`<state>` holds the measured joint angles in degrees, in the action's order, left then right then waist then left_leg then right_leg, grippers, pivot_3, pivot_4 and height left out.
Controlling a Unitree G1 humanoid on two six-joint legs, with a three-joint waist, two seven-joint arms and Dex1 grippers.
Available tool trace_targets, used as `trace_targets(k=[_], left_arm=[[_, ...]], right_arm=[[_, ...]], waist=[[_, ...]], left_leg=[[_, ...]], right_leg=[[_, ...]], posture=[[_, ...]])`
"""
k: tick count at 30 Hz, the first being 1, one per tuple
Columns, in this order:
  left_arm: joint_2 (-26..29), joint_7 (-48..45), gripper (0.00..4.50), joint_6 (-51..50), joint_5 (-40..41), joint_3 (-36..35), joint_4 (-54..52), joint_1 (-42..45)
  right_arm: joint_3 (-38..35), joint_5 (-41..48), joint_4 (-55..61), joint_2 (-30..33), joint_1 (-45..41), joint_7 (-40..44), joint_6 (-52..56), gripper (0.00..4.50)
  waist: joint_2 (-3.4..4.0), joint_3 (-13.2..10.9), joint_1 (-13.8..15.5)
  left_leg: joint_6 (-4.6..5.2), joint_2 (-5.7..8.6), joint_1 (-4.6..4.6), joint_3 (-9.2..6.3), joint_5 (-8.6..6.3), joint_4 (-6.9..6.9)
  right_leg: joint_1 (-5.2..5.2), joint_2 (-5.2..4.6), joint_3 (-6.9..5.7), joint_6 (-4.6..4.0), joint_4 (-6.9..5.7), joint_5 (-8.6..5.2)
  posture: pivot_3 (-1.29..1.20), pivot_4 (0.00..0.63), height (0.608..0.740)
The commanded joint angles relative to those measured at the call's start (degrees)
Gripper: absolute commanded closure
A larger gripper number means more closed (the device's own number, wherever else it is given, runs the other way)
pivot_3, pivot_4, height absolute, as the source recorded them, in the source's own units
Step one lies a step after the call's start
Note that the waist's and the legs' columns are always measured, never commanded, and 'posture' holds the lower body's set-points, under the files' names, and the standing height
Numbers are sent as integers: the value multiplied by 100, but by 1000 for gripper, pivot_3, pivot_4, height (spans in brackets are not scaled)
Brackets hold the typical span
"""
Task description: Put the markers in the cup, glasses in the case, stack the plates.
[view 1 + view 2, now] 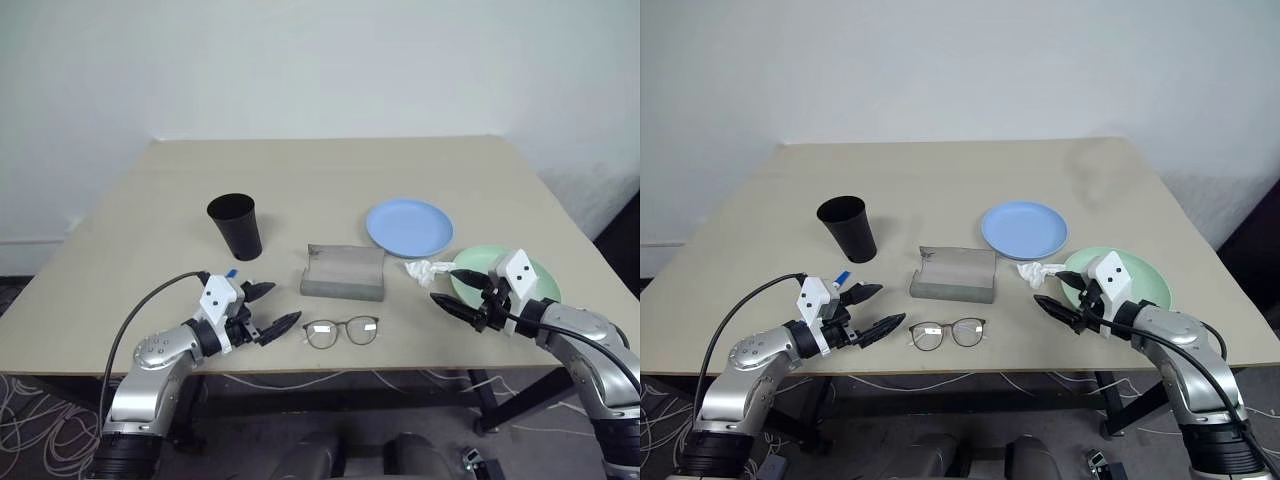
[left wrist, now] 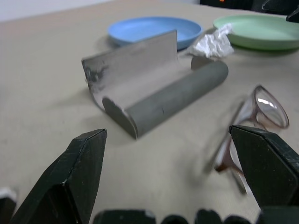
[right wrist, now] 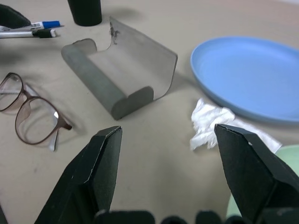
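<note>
Two plates (image 1: 409, 227) | two markers (image 3: 32, 29) | one cup (image 1: 235, 226) | left hand (image 1: 270, 308), right hand (image 1: 452, 289) wide, empty

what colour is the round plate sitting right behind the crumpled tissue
Light blue. The round shallow light blue plate shows best in the right wrist view, just beyond the crumpled white tissue.

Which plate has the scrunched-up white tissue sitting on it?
Neither plate. The tissue lies on the table between the green plate and the blue plate, which has nothing on it.
</note>
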<state>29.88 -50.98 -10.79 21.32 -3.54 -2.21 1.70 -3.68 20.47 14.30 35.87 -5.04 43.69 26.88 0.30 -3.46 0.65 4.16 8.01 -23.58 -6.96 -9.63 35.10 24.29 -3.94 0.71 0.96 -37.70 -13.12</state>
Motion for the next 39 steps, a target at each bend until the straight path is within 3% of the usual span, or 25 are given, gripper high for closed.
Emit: trace_targets(k=[1, 10, 25, 36, 39], left_arm=[[32, -66, 47, 23, 85, -61, -43, 120], [-11, -222, 47, -26, 72, 104, -117, 188], [-495, 31, 47, -285, 17, 800, -1121, 43], [-646, 114, 47, -213, -46, 1068, -1062, 155], [-645, 124, 0, -188, -57, 1090, -1024, 187]], right_arm=[[-112, -96, 249, 18, -49, -239, 7, 1068], [-2, -471, 54, -242, 24, -772, -96, 1068], [320, -1346, -102, -445, 30, -1757, 395, 1068], [525, -1664, 101, -713, 52, -2194, 710, 1068], [620, -1764, 157, -761, 82, -2254, 735, 1692]], waist=[[0, 0, -4], [-1, 0, 1], [-1, 1, 0], [0, 1, -1], [0, 1, 0]], left_leg=[[0, 0, 0, 1, 0, 0], [0, 0, 0, 2, 0, 2], [0, 0, 4, 2, 0, 7], [0, 0, 6, 2, 1, 9], [0, 0, 7, 3, 1, 10]], right_leg=[[1, 0, 1, 0, 0, 0], [1, 1, -1, 1, 3, 0], [-2, 4, -1, 2, 0, 2], [-1, 7, 0, 2, -3, 2], [-1, 7, -1, 2, -3, 2]], posture=[[0, 0, 738], [0, 0, 738], [0, 0, 738], [0, 0, 738], [0, 0, 738]])
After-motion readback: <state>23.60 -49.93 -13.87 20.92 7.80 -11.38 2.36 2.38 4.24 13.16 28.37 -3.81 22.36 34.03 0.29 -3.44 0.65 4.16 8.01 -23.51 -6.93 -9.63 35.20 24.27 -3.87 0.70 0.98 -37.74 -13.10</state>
